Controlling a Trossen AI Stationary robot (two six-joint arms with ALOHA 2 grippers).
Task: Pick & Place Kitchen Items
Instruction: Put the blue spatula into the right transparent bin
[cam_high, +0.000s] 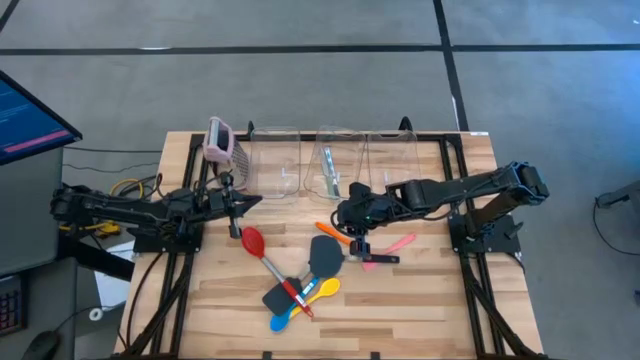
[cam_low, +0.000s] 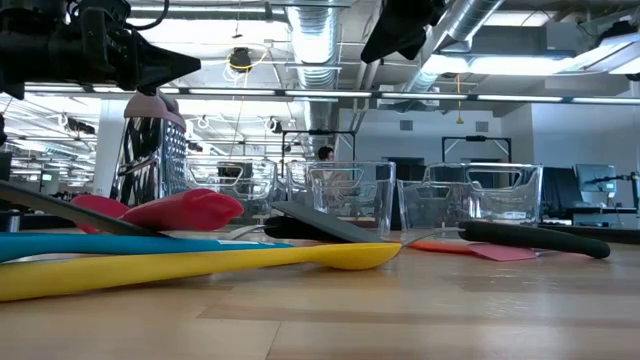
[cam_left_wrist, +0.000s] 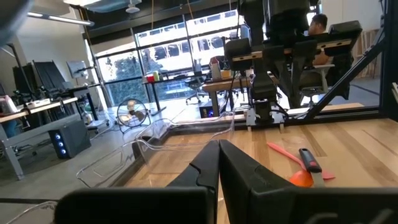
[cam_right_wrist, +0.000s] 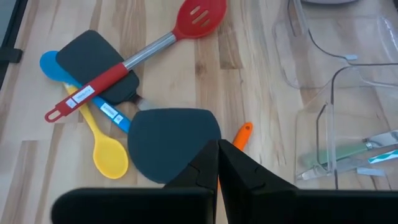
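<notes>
Over the bench's middle, my right gripper (cam_high: 352, 232) hangs clenched, empty.
Below it, spatulas (cam_right_wrist: 174, 142); left gripper (cam_high: 236, 206) clenched near the grater (cam_high: 219, 139).

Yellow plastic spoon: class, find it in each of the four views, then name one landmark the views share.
High view: yellow plastic spoon in the utensil pile, bottom centre.
Low view: foreground left, lying flat.
Left wrist view: not in it.
Right wrist view: lower left.
Landmark: red slotted spoon with a metal shaft, close by in all three.
</notes>
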